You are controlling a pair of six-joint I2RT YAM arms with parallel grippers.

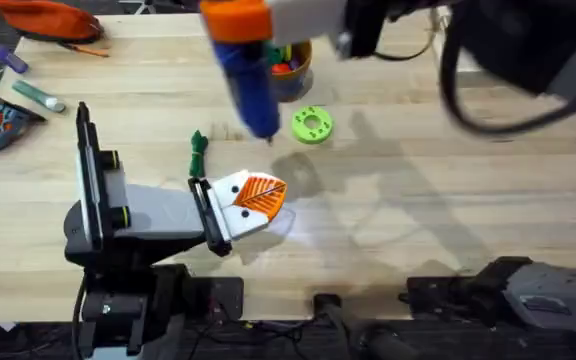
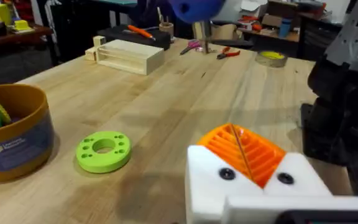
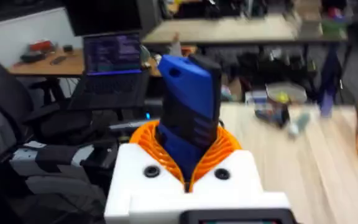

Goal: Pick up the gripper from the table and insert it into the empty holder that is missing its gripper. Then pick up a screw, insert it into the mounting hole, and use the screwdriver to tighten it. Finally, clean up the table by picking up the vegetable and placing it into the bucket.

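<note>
My right gripper [image 1: 238, 22] hangs high over the table's far middle, shut on the blue screwdriver [image 1: 248, 80], whose narrow tip points down beside the green disc. In the right wrist view the screwdriver [image 3: 190, 93] stands clamped between the orange pads [image 3: 143, 140]. My left gripper [image 1: 258, 198] lies low at the centre, its orange ridged fingertips [image 2: 260, 155] pressed together, shut on nothing. The dark-green vegetable [image 1: 200, 150] lies just beyond it. The tan bucket [image 1: 298, 68] sits behind the screwdriver, and the bucket [image 2: 11, 134] holds toys. The loose gripper piece, empty holder and screw are out of view.
A bright green disc with holes [image 1: 312, 125] lies near the bucket. A teal marker [image 1: 38, 96] and orange items [image 1: 48, 18] sit at the far left. A pale wooden box [image 2: 129, 55] stands at the table's far side. The right half of the table is mostly bare wood.
</note>
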